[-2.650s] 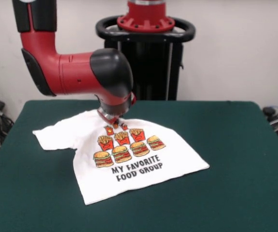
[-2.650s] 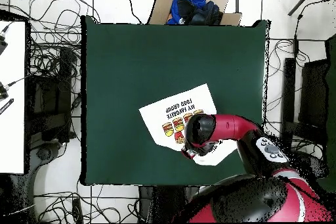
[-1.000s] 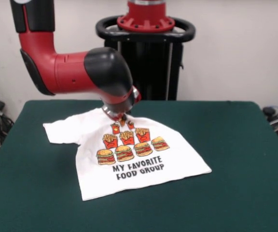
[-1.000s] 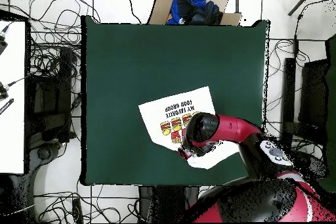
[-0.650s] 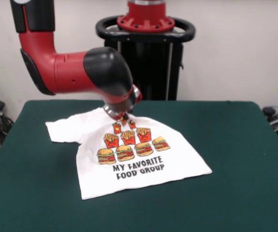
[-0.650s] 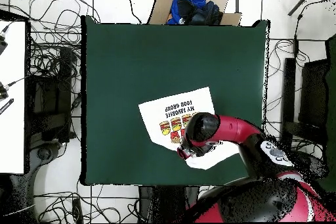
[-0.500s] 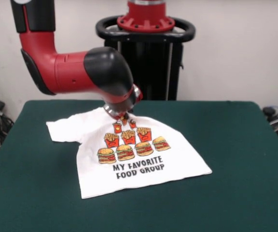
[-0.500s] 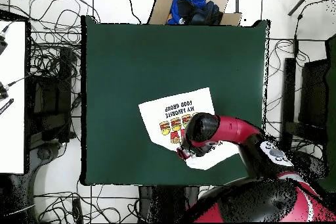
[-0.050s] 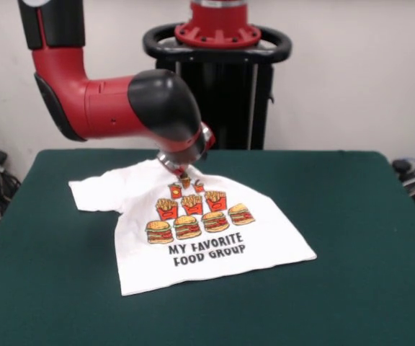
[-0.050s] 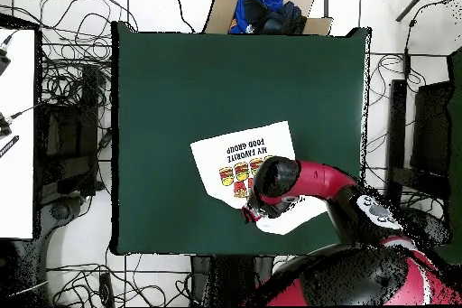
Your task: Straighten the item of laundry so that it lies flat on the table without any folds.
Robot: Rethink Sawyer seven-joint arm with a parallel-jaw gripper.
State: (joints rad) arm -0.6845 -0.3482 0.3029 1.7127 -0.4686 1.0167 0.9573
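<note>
end effector [image 9: 184,175] at collar of mostly flat, slightly rumpled printed white t-shirt [image 9: 207,241], grip state unclear

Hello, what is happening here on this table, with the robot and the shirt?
A red and black robot arm is working on a small white T-shirt on the green table, to spread it flat. Its gripper is down at the shirt's collar end. The printed front lies mostly smooth, one sleeve out to the side; the far side is hidden behind the arm.
</note>
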